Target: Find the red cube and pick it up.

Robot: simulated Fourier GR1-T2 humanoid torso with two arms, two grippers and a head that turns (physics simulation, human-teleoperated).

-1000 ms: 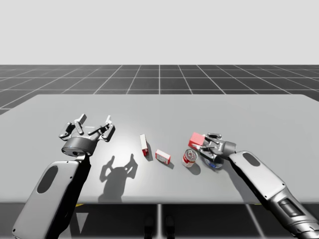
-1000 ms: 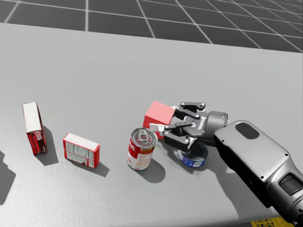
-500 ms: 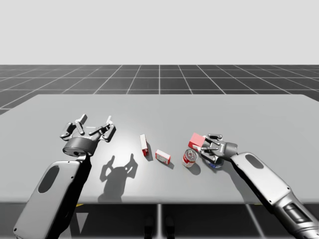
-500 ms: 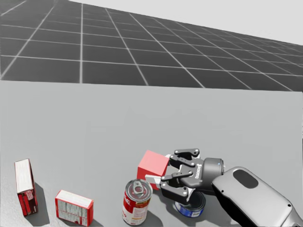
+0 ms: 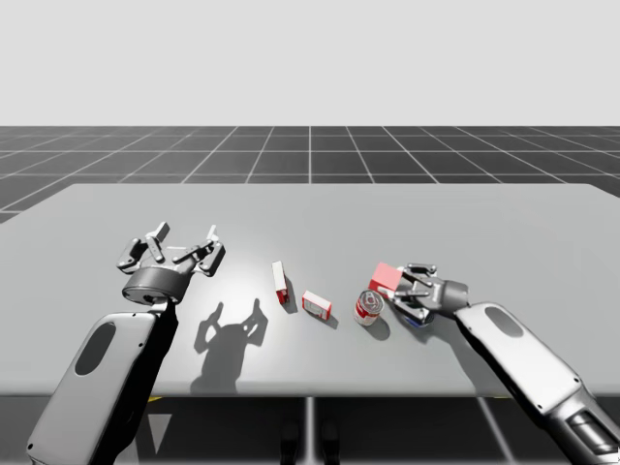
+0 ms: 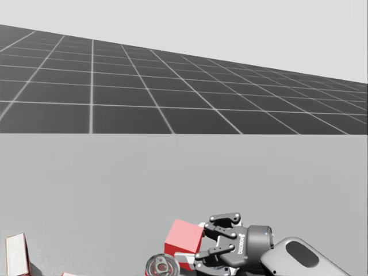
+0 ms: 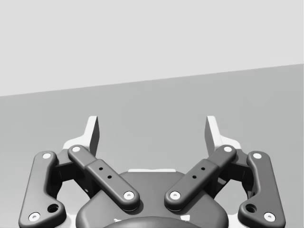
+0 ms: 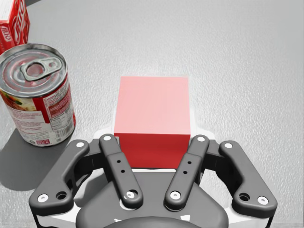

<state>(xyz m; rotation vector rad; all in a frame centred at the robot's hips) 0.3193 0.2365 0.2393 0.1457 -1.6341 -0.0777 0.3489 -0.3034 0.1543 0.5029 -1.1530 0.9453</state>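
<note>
The robot's right gripper (image 8: 153, 142) is clamped on the red cube (image 8: 153, 109), one finger pressed against each of two opposite sides, with the cube's face turned flat towards the wrist. From above, the cube sits at the right of the grey table (image 5: 387, 208), at the tip of the right arm, which comes in low from the near right corner. Whether the cube's underside is clear of the tabletop I cannot tell from here.

Just beside the cube, on the robot's left, stands a red-and-white can (image 5: 367, 307) with a pull-tab lid, upright and apart from the fingers. A blue can (image 5: 418, 323) lies under the right wrist (mostly hidden by the gripper body). Further left are a flat red-and-white box (image 5: 317, 305) and, beyond it, an upright red-and-white box (image 5: 280, 283).

The left gripper (image 5: 179, 254) hangs over the left of the table, well apart from all of this, fingers spread wide with nothing between them.
</note>
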